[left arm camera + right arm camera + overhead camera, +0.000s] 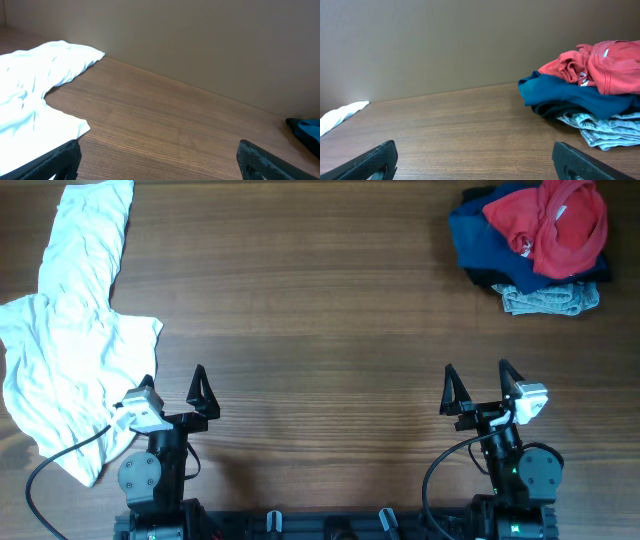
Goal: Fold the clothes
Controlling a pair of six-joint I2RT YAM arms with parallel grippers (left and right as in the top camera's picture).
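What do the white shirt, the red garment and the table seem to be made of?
White shirt: soft thin fabric, probably cotton, matte, rumpled in folds. Red garment: similar knit cloth, matte, crumpled. Table: wood or wood-look laminate, brown grain lines, slight sheen.

A brown wooden table [320,310] lies under the left claw [174,378] and the right claw [478,368] and spreads out ahead of both, its grain running crosswise. Beyond each claw, at the table's far edge, stands a plain grey-brown wall [445,40].
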